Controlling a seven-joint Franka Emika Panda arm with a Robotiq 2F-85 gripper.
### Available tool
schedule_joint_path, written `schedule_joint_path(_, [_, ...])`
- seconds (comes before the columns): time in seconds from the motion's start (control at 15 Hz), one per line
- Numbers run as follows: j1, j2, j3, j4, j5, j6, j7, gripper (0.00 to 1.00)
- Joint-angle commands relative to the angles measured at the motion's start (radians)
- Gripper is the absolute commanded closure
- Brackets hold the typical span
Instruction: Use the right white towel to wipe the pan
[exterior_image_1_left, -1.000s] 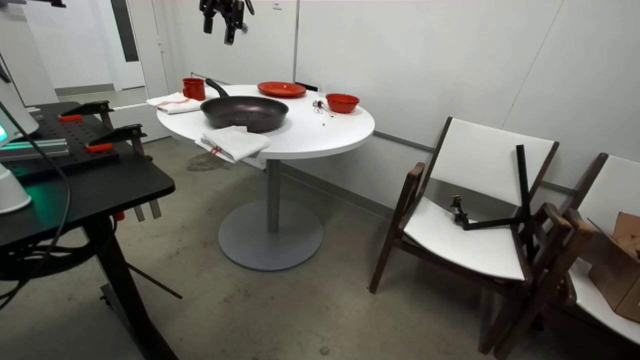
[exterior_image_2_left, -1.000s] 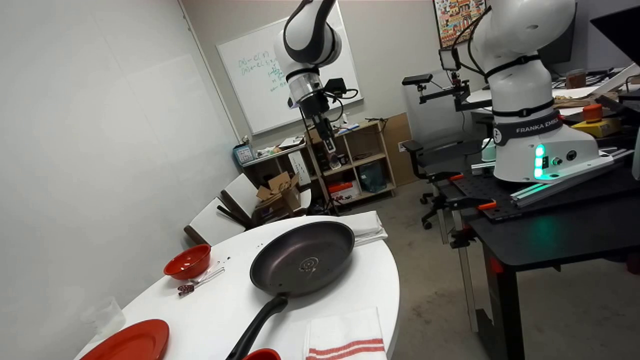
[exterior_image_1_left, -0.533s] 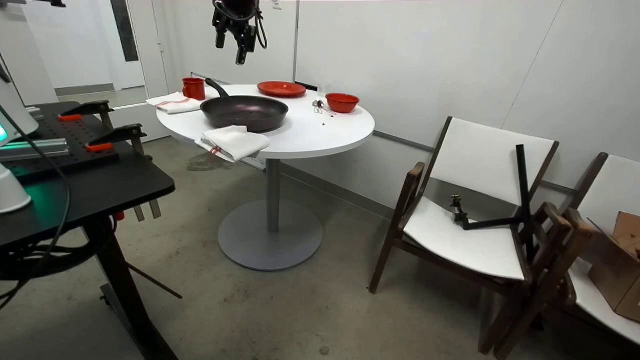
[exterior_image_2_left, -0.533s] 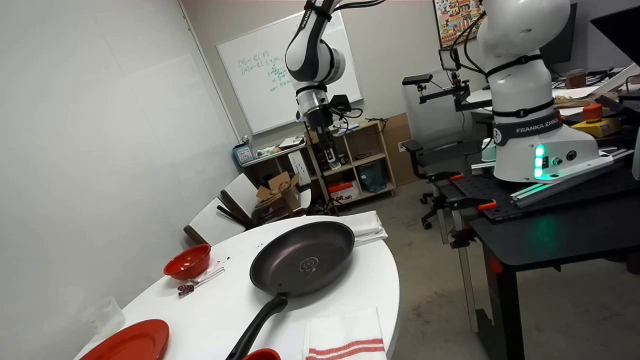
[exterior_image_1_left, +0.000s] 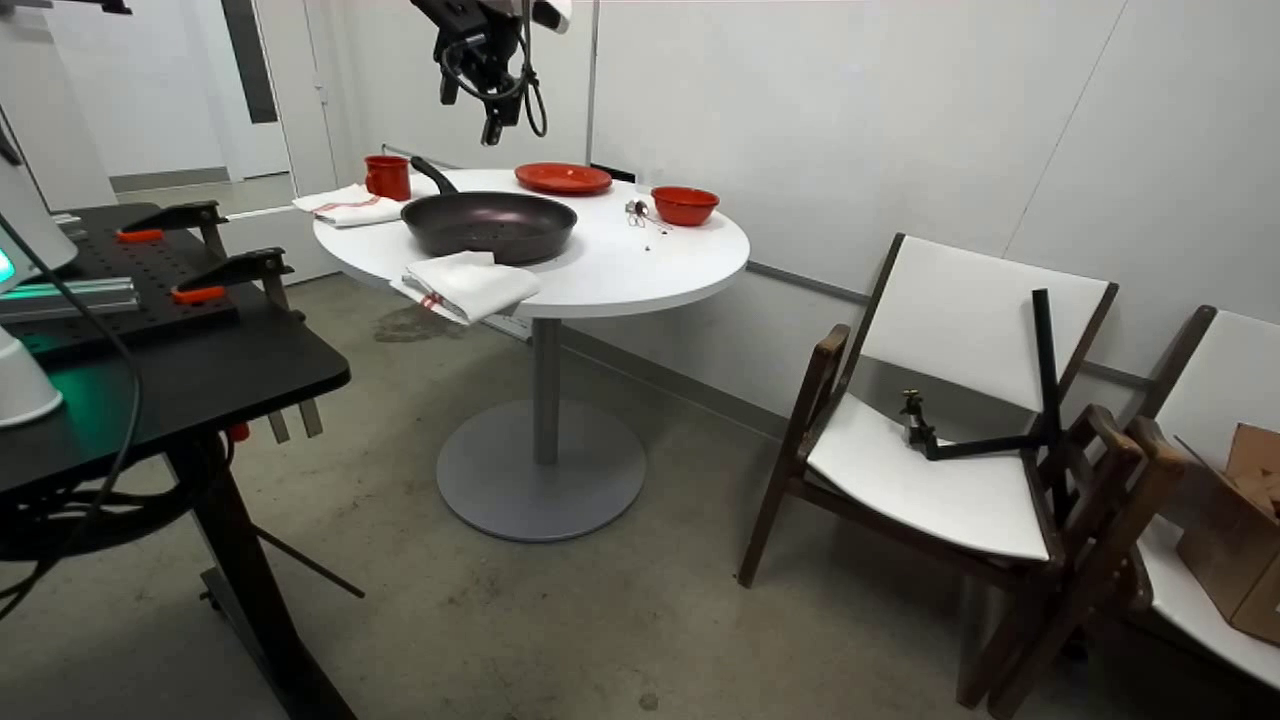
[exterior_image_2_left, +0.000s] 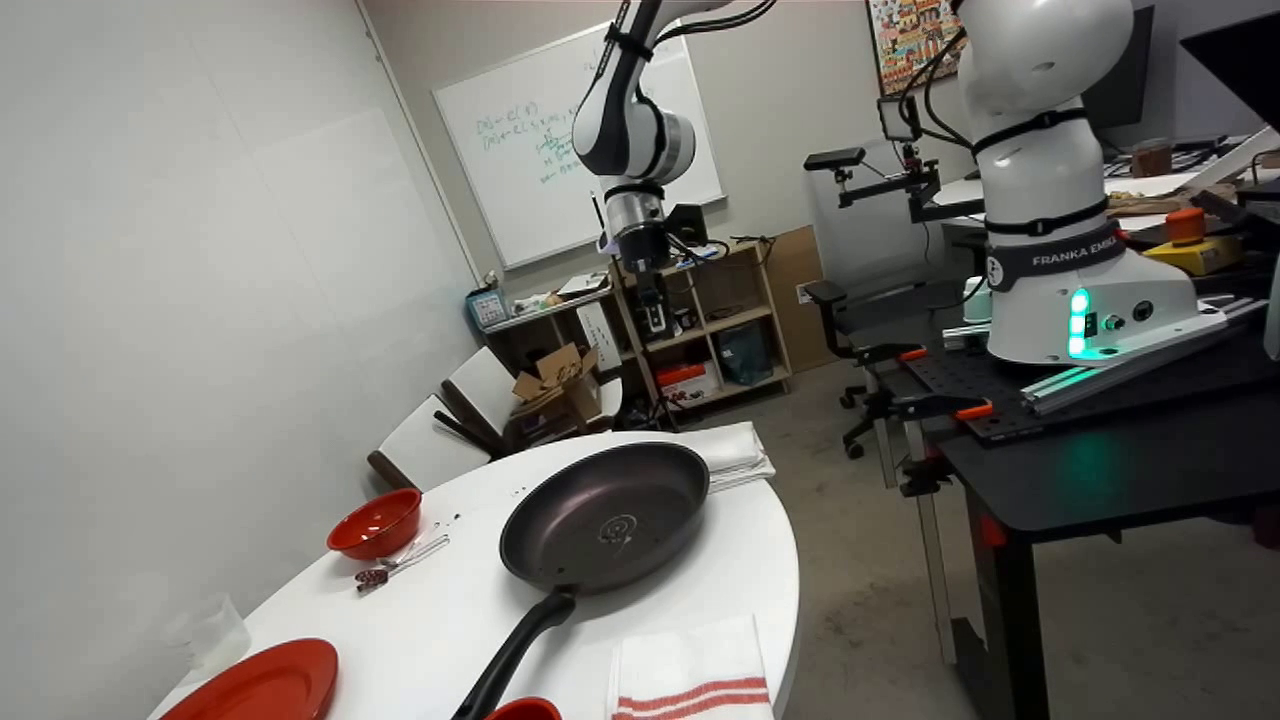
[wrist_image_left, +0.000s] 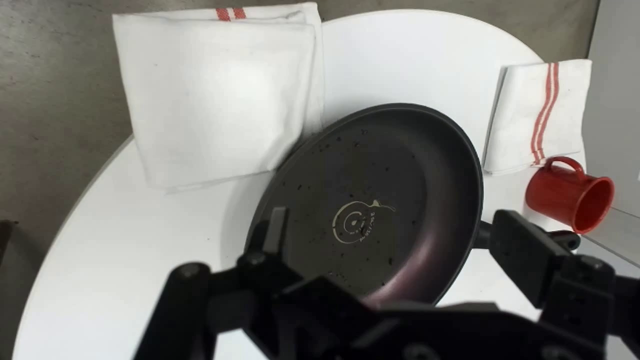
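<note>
The tool (exterior_image_1_left: 469, 118) hangs above the pan (wrist_image_left: 365, 195), its jaws apart.

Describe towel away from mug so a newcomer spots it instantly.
On the round white table, find the black pan. Beside its rim, away from the handle, lies your folded white towel. Only short red stripes show at one edge; the other towel, by the red mug, is striped across.

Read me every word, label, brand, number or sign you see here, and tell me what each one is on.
"FRANKA EMIKA" on the dark grey band around the white robot base.
Green handwriting on the white rectangular whiteboard: too blurred to read.
Lettering in the cream logo on the round black frying pan: too small.
Marks on the red-and-white box and elsewhere: too blurred.
</note>
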Motion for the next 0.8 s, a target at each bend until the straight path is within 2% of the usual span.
schedule_joint_path(0.0, [-0.031,0.034,0.009,0.025,0.091,-0.006,-0.102,0.0])
schedule_joint_path(0.13, [-0.04,0.045,0.003,0.03,0.115,-0.021,-0.117,0.0])
schedule_joint_path(0.2, [-0.026,0.02,0.001,0.006,0.075,-0.004,-0.076,0.0])
schedule_joint_path(0.6, [-0.028,0.025,0.002,0.006,0.076,-0.003,-0.079,0.0])
schedule_joint_path(0.73, [-0.037,0.063,0.0,0.044,0.079,-0.035,-0.085,0.0])
